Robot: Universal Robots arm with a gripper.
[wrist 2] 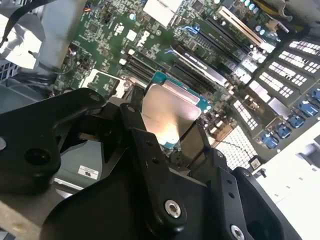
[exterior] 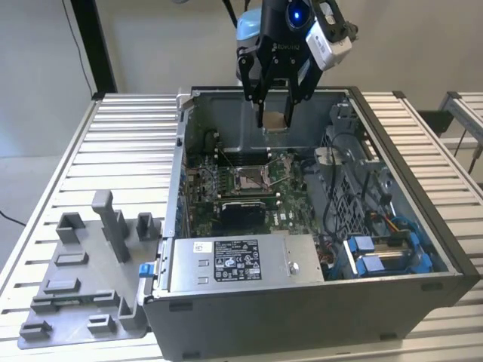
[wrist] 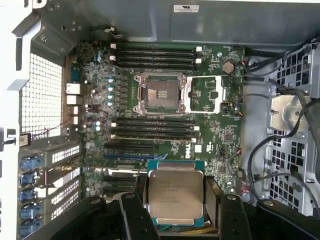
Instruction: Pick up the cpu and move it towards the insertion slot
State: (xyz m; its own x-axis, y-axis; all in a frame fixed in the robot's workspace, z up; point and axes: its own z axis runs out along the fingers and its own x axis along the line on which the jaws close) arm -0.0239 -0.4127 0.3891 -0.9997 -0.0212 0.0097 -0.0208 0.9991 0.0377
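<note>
My gripper [exterior: 274,113] hangs over the back of the open computer case [exterior: 392,286], shut on the cpu [exterior: 273,120], a thin pale square plate held by two opposite edges. In both wrist views the cpu [wrist: 174,195] [wrist 2: 169,111] sits flat between the black fingers [wrist: 137,200], its silvery top facing the camera. The insertion slot [exterior: 250,178] is a square metal-framed socket on the green circuit board, below the gripper. In the first wrist view the insertion slot [wrist: 161,93] shows with its frame flap swung open beside it, apart from the cpu.
A grey plastic tray [exterior: 75,302] with upright blocks lies on the slatted table at the exterior view's left. Inside the case are a black panel [exterior: 241,215] below the socket, memory slots [wrist: 152,56], cables and a drive cage with blue clips [exterior: 389,253].
</note>
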